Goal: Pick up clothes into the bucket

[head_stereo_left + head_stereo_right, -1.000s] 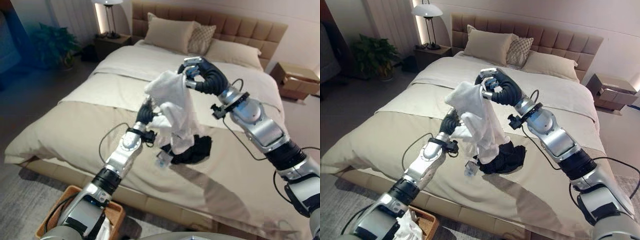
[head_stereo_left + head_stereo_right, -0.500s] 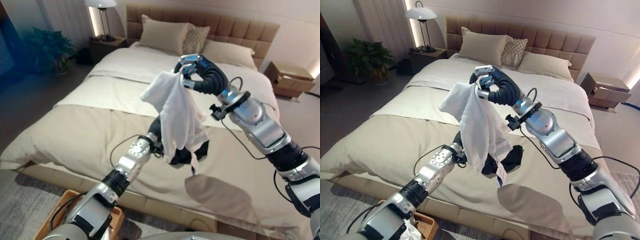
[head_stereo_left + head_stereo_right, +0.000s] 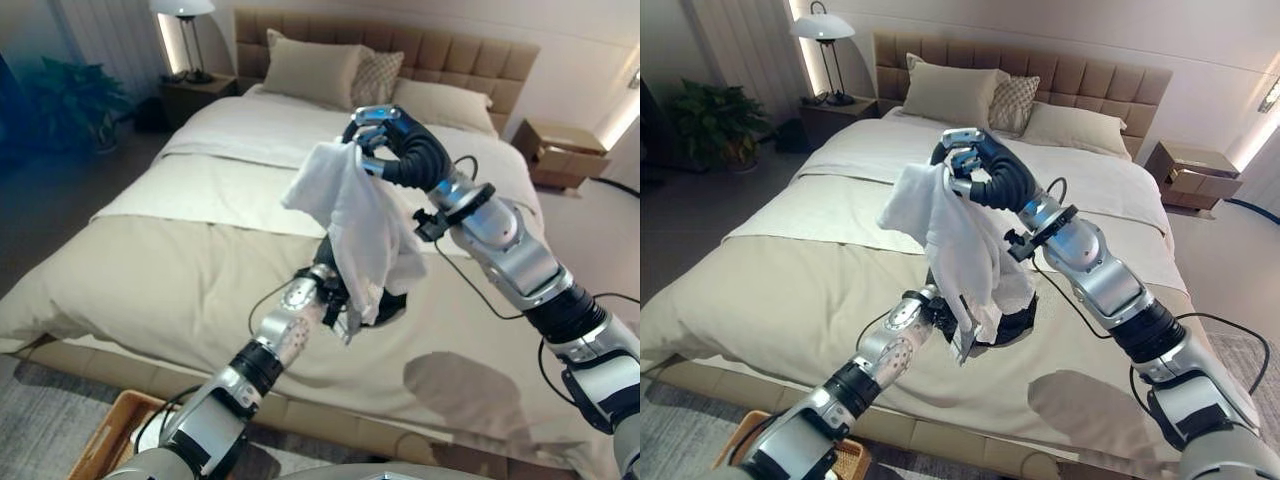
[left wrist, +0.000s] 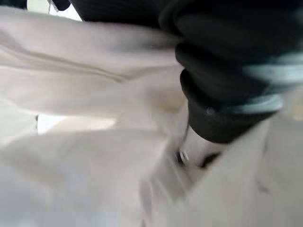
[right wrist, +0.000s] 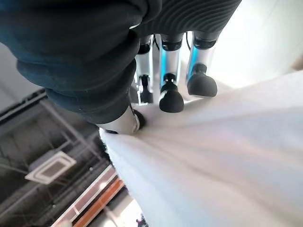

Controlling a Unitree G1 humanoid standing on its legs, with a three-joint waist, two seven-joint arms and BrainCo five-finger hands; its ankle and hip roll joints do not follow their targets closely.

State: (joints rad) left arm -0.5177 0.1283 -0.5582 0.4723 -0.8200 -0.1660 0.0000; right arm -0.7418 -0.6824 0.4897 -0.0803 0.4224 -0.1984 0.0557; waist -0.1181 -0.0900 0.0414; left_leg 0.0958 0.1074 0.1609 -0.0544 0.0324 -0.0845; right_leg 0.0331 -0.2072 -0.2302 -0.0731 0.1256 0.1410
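The white soft cotton garment (image 3: 355,225) is hanging in the air above the beige padded bed (image 3: 150,270), pinched at its top edge by the right hand (image 3: 385,135). In the right wrist view that hand's dark fingertips (image 5: 171,100) and thumb are pressing into the cloth, clenched on a small bunch of it.

The left hand (image 3: 330,278) is sitting at about 6 o'clock from the right, behind the hanging folds; whether its fingers are closed, I cannot tell. The left wrist view shows pale cloth bunched close against it.

Handling, as a judgement: light, limp, no stiffness at all, likely to swing and trail. A grip on a thick gathered bunch looks safer than one on a thin hem.

A black crumpled garment (image 3: 1015,322) is lying on the bedspread right under the white one's lower edge.

The woven tan wicker basket (image 3: 105,440) is standing on the floor at 7 o'clock, well apart from the cloth.
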